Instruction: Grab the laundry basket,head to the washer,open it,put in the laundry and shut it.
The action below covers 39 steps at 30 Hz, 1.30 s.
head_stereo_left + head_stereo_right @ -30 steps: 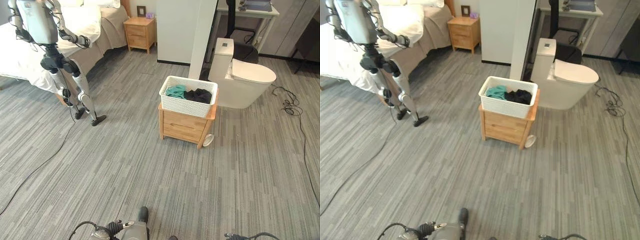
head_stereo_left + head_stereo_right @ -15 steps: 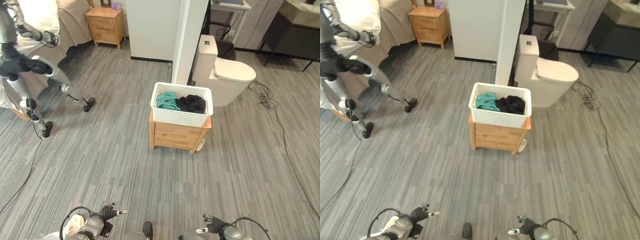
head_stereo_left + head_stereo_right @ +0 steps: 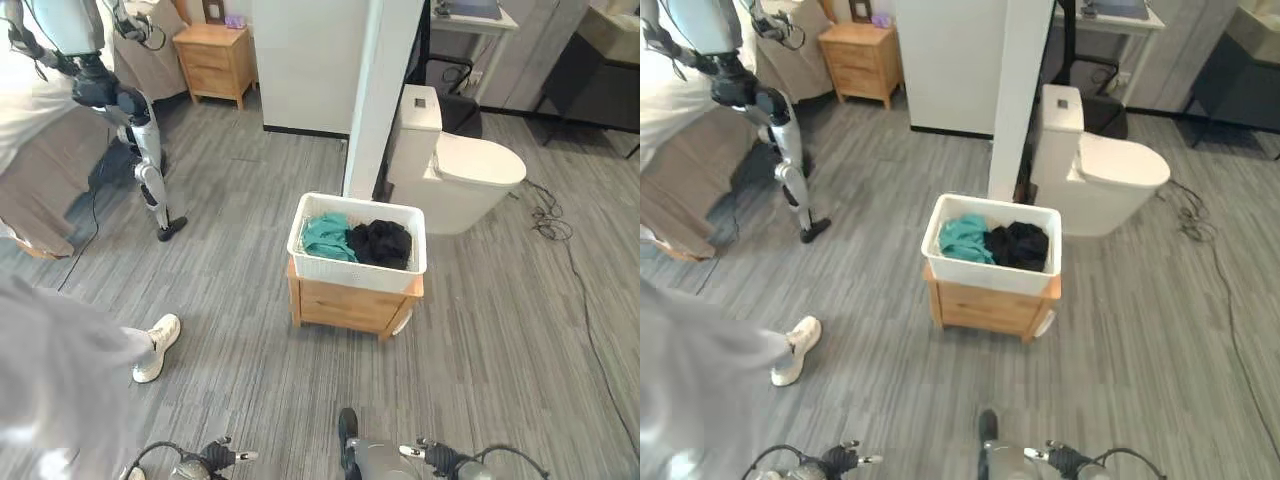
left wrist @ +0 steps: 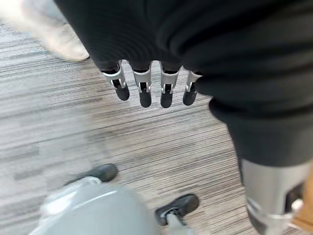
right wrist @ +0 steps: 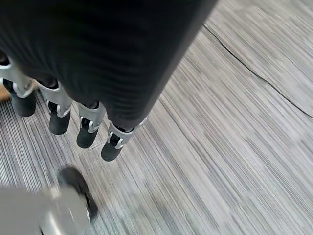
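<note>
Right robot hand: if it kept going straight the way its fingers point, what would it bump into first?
Probably just the grey floor. The right robot hand hangs with relaxed fingers pointing down at bare planks, holding nothing. The laundry basket sits well ahead, not in that line.

The laundry basket [image 3: 357, 262] looks like white plastic with a fine perforated wall and a smooth matt rim. Inside it lie soft crumpled cloths, one teal cloth [image 3: 325, 237] and one black cloth [image 3: 381, 243], both matt. The small cabinet [image 3: 349, 307] under the basket is light wood with a satin finish. The toilet [image 3: 452, 172] is glossy white ceramic. The floor [image 3: 500, 340] is grey, streaked like wood planks, matt. The nightstand [image 3: 212, 62] is the same light wood. The left hand [image 4: 146, 88] has silver metal-like fingers, dark rubbery tips and a matt black ribbed cover.
</note>
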### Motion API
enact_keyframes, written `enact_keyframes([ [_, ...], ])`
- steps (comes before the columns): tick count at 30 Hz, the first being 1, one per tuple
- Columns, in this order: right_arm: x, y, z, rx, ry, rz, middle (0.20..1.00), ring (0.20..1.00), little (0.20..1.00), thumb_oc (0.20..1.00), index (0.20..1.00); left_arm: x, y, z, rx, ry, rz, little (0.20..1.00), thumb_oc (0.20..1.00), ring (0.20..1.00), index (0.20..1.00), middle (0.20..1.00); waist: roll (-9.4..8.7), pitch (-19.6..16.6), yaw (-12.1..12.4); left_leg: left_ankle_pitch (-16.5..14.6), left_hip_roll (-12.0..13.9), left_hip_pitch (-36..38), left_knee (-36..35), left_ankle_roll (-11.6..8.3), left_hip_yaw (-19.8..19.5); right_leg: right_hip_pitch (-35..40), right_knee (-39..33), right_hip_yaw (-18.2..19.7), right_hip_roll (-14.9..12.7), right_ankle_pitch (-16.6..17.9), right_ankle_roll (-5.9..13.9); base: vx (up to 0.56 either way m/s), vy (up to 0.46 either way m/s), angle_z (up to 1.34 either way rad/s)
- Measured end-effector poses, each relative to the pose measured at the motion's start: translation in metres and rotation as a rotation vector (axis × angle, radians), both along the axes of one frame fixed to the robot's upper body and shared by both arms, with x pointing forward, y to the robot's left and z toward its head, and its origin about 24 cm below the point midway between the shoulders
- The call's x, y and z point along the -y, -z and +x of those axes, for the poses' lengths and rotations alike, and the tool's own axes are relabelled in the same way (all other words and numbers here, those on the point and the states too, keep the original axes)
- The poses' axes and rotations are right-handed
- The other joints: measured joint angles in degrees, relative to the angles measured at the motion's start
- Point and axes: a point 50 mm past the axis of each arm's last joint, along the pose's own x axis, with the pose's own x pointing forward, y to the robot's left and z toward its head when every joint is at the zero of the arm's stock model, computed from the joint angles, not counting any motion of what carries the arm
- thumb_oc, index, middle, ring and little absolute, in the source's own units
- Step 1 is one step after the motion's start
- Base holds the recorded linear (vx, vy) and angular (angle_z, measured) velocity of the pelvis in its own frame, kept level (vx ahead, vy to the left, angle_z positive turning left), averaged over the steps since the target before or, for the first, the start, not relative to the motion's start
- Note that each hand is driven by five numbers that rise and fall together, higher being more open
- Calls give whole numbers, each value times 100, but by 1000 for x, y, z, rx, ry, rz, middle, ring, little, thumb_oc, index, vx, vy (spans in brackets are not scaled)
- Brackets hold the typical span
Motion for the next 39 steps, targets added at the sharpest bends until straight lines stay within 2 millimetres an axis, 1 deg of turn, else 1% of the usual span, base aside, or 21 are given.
enact_keyframes([
  [3,8,-2,-1,0,-1,-22,1000,1000,1000,1000,1000,4,2,-3,-8,-3,-10,1000,1000,1000,1000,1000,18,-210,-3,316,129,-587,1297,-471,-309,333,-242,-78,231,-124,-272,189,-313,3],
  [4,8,-3,0,10,-16,-23,1000,1000,1000,1000,1000,1,-1,4,10,-7,-1,1000,1000,1000,1000,1000,-76,-238,12,694,144,-1037,2063,-586,-345,412,-308,-147,276,-206,-441,81,-156,21],
  [7,7,-4,5,20,-62,-38,1000,1000,1000,1000,1000,-1,-7,22,64,0,2,1000,1000,1000,1000,1000,-339,-77,88,795,148,-1619,2561,-537,-207,558,-378,-199,267,-281,-691,152,-136,12],
  [11,22,-13,15,63,-94,-90,1000,1000,1000,1000,1000,1,-15,45,144,25,0,1000,1000,1000,1000,1000,-423,217,121,701,210,-2121,1043,-466,461,905,-892,-332,294,-258,-651,234,-32,23],
  [12,24,-14,16,71,-101,-96,1000,1000,1000,1000,1000,0,-15,46,145,35,6,1000,1000,1000,1000,1000,-424,219,158,779,93,-2161,-56,-540,541,979,-1131,-262,317,-233,-497,312,52,5],
  [13,24,-16,22,85,-107,-99,1000,1000,1000,1000,1000,-1,-16,47,149,35,9,1000,1000,1000,1000,1000,-420,287,185,960,49,-2127,-735,-527,508,975,-1121,-260,337,-289,-377,349,61,-12],
  [14,24,-18,28,98,-116,-103,1000,1000,1000,1000,1000,-3,-16,45,144,33,14,1000,1000,1000,1000,1000,-318,403,244,1396,68,-2137,-1408,-494,492,1085,-1116,-257,444,-358,-140,344,76,-32],
  [17,23,-19,29,107,-149,-107,1000,1000,1000,1000,1000,-8,-12,33,116,21,22,1000,1000,1000,1000,1000,-112,382,377,1872,202,-2333,-1871,-565,365,1271,-1107,-108,762,-402,-276,285,101,-40],
  [19,20,-20,34,122,-178,-108,1000,1000,1000,1000,1000,-9,-13,35,122,22,24,1000,1000,1000,1000,1000,-116,387,400,1962,199,-2454,-1866,-539,371,1339,-1107,-61,823,-459,-293,488,276,-30],
  [20,17,-19,33,114,-197,-106,1000,1000,1000,1000,1000,-11,-12,29,113,-11,21,1000,1000,1000,1000,1000,-170,366,437,2020,229,-2386,-1864,-308,440,1412,-1099,245,851,-516,-251,364,267,-57],
  [21,15,-20,38,124,-207,-106,1000,1000,1000,1000,1000,-12,-11,26,109,-25,19,1000,1000,1000,1000,1000,-208,349,504,2067,175,-2326,-1851,-257,497,1462,-1100,375,851,-539,-217,364,267,-73],
  [25,11,-13,27,76,-203,-105,1000,1000,1000,1000,1000,-14,-9,19,78,-40,26,1000,1000,1000,1000,1000,-400,203,466,1988,-440,-2192,-1531,257,704,1791,-1017,700,661,-750,55,268,281,-59],
  [26,12,-13,26,76,-205,-104,1000,1000,1000,1000,1000,-13,-8,16,72,-38,24,1000,1000,1000,1000,1000,-283,153,469,1968,-453,-2142,-1509,577,756,1806,-839,705,770,-748,53,168,258,-51],
  [27,11,-12,22,69,-205,-100,1000,1000,1000,1000,1000,-12,-7,14,66,-35,22,1000,1000,1000,1000,1000,-187,89,451,1915,-414,-2129,-1442,708,819,1827,-755,727,860,-755,53,142,229,-57],
  [28,10,-10,14,54,-215,-95,1000,1000,1000,1000,1000,-11,-5,8,48,-28,21,1000,1000,1000,1000,1000,-6,-54,454,1920,-289,-2114,-1309,831,840,1849,-582,755,1036,-859,160,98,157,-48],
  [29,4,-7,9,45,-221,-81,1000,1000,1000,1000,1000,-13,-5,6,43,-15,29,1000,1000,1000,1000,1000,-29,-136,447,1799,-272,-2103,-1247,770,895,1831,-409,763,1035,-1060,204,88,148,-38],
  [30,3,-6,6,39,-223,-73,1000,1000,1000,1000,1000,-13,-5,5,39,-4,34,1000,1000,1000,1000,1000,-40,-155,431,1804,-272,-2063,-1267,809,869,1719,-88,748,997,-1282,328,80,137,-24],
  [31,2,-6,6,42,-230,-68,1000,1000,1000,1000,1000,-11,-5,7,47,0,31,1000,1000,1000,1000,1000,24,-118,439,1782,-268,-1955,-1368,840,864,1519,454,674,904,-1662,290,142,265,-15],
  [32,5,-8,5,49,-231,-77,1000,1000,1000,1000,1000,2,-4,12,64,26,-1,1000,1000,1000,1000,1000,118,-216,349,1710,-382,-1763,-1517,984,883,1385,1001,642,221,-1940,470,106,190,-7],
  [35,-6,-6,3,57,-235,-44,1000,1000,1000,1000,1000,1,-12,36,132,67,10,1000,1000,1000,1000,1000,-145,-270,330,1660,-772,-1708,-1559,1050,788,1329,1245,901,-785,-1833,1000,73,216,30],
  [39,-14,-14,24,146,-244,-19,1000,1000,1000,1000,1000,-5,-13,33,138,74,21,1000,1000,1000,1000,1000,-139,-185,449,1601,-673,-1512,-1632,1136,837,969,2139,760,-748,-1857,1160,23,94,-10],
])
